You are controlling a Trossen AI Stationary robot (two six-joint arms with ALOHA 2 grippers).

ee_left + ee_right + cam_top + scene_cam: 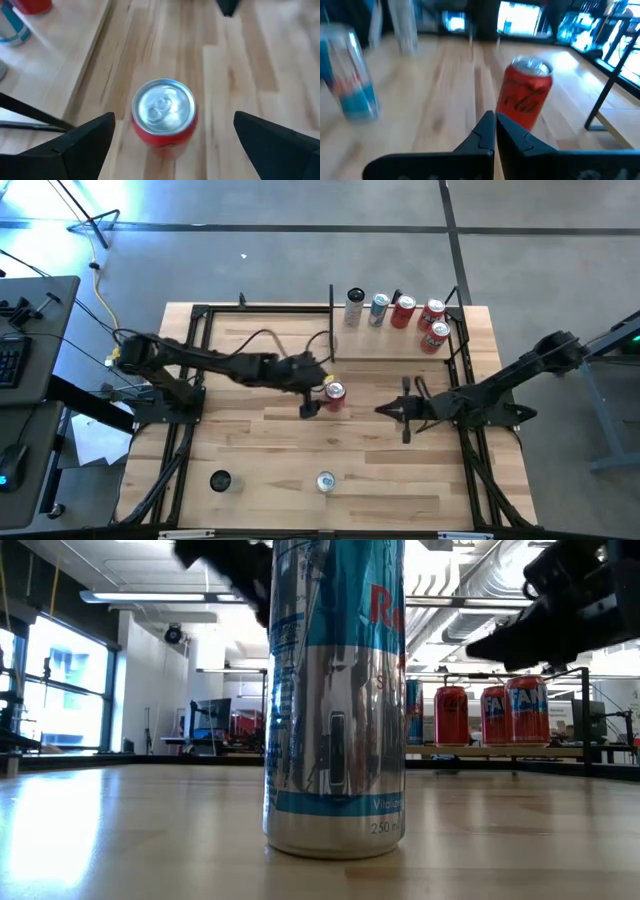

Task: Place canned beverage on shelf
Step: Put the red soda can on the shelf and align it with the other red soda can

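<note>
The red can [164,117] stands upright on the tabletop [260,450], directly between the spread fingers [80,145] of the left gripper [318,397], which hangs above it with open space on both sides of the can and no contact. It sits just short of the shelf [400,345], near that board's closest edge.

A drink can of this kind likely has thin, smooth metal walls: stiff enough if full, easy to dent if empty, and slick under hard pads. The safest hold seems to be across the round body around mid-height, below the rim, with the fingers closing evenly so it does not tip or twist.

Beyond the fingers the shelf already carries five cans [403,311] in a loose row, two silver-blue and three red, so the free room lies on the near and left part of the board. Its thin black posts [331,315] stand along the edge and could catch a can carried low.

The right gripper [495,131] waits with fingers pressed together, pointing at the same red can from the other side, a short way off. A tall silver-blue can [335,700] and a pale can with a dark top [221,480] stand well behind, near the front edge
</note>
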